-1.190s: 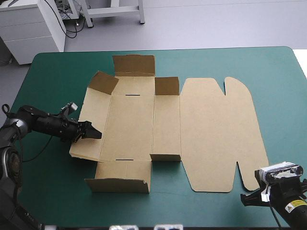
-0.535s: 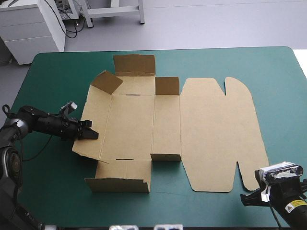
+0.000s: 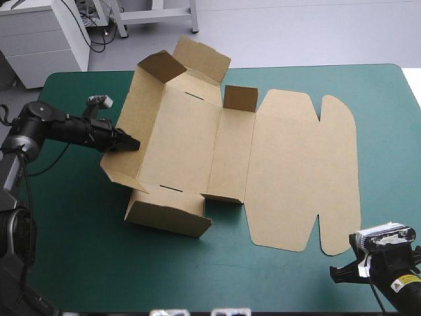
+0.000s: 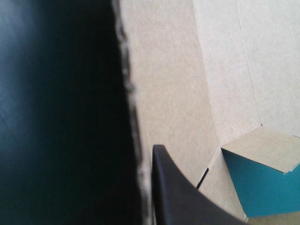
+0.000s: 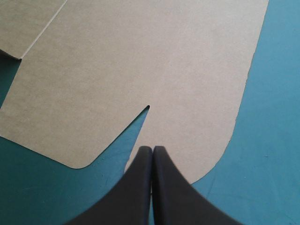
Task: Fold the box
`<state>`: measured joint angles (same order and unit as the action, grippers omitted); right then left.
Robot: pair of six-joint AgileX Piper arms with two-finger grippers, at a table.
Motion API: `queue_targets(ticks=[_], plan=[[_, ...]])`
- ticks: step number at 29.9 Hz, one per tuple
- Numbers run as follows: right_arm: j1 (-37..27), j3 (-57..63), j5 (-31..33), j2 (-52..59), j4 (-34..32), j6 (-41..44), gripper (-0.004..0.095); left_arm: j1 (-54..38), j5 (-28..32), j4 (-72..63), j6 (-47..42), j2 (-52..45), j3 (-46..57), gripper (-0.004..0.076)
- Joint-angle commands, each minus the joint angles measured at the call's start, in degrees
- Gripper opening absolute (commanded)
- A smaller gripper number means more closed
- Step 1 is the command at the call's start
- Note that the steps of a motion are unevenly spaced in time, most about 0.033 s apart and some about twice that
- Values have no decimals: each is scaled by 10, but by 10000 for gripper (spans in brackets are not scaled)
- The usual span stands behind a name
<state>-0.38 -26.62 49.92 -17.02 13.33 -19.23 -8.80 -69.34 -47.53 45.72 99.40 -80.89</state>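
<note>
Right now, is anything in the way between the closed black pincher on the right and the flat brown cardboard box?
No, nothing visible. The brown cardboard box reaches right up to the shut right gripper: its rounded lid edge lies at the fingertips, with only bare teal-green table cover around them.

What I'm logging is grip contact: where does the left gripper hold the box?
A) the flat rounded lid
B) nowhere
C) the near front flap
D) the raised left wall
D: the left gripper is shut on the edge of the raised left wall of the box; the lid lies flat, away from it.
</note>
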Motion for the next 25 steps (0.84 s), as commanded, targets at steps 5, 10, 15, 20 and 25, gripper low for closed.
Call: queue_targets(ticks=[5,10,15,20,25], plan=[[2,-15,-37,-7,6,-1,-19,136,-26,167,-43,-34,-200,-6],[2,-15,-37,-7,5,-1,-19,221,11,309,-43,-32,-286,-6],[2,-15,-37,-7,5,-1,-19,277,45,367,-34,-32,-306,-7],[2,-15,-37,-7,5,-1,-19,327,80,435,1,-32,-306,-7],[2,-15,-37,-7,5,-1,-19,381,167,527,9,-32,-305,-7]])
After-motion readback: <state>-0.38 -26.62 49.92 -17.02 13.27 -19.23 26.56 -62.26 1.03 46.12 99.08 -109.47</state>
